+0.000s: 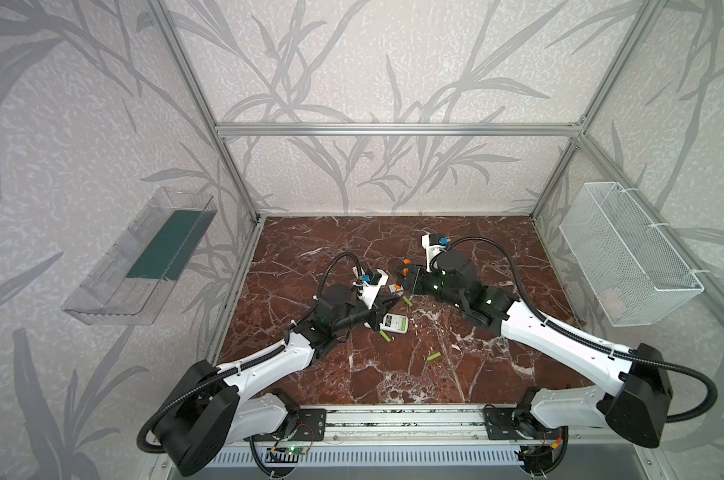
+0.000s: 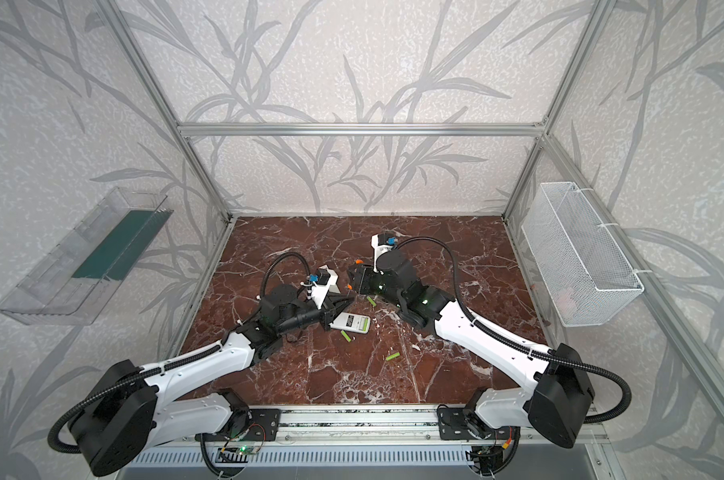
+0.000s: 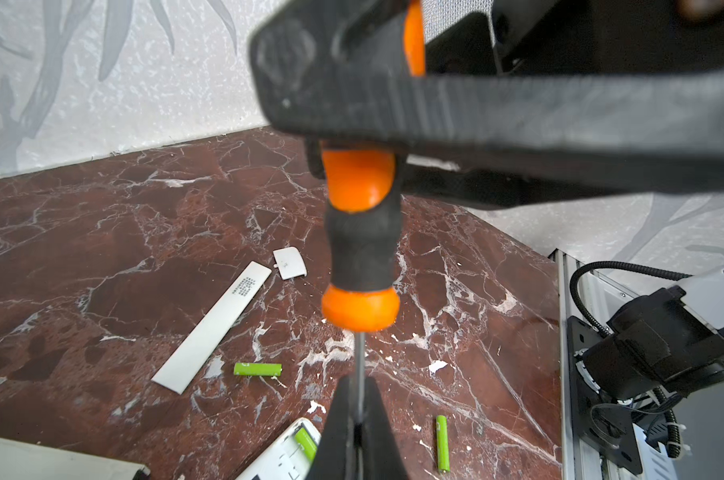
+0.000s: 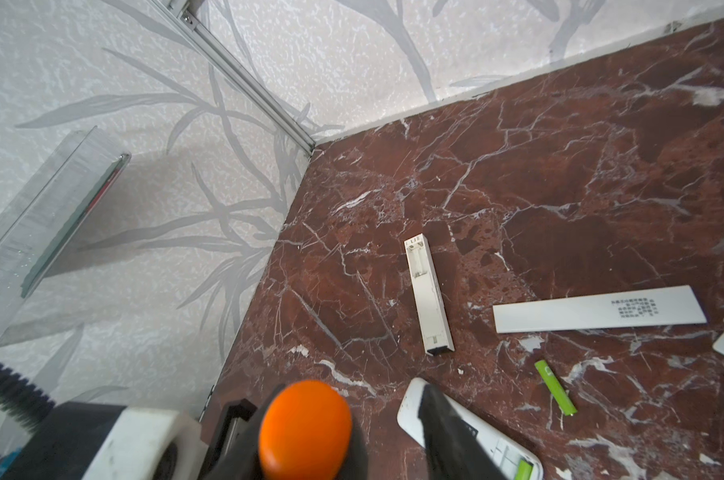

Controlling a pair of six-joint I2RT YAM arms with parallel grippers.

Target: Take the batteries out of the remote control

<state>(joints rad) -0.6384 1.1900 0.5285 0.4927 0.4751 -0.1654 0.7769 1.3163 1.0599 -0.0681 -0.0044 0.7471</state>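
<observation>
Nearest me, on the red marble surface (image 1: 476, 249), lie two loose lime-green batteries (image 1: 433, 356) (image 1: 386, 336). Just beyond them is the wide white remote control (image 1: 394, 323), back upward, with a fourth battery (image 3: 306, 442) in its open bay, not yet taken out. Above that remote my left hand (image 3: 359, 411) is pinched fully shut on the bare metal shaft of an orange-and-black screwdriver (image 3: 362, 245). I judge this steadies the tip for prying. A third loose battery (image 1: 407, 301) lies between my two hands. My right hand (image 1: 405, 277) surrounds the screwdriver's handle, its jaws apart with a gap on one side, apparently not gripping. Farther off lie a slim white remote (image 4: 428, 295) with an empty bay, its long cover strip (image 4: 599, 309) and a small cover (image 3: 289, 262). A clear tray (image 1: 139, 257) on the left wall holds a dark green slab. A white mesh basket (image 1: 630, 253) on the right wall holds something pale and blurred.
</observation>
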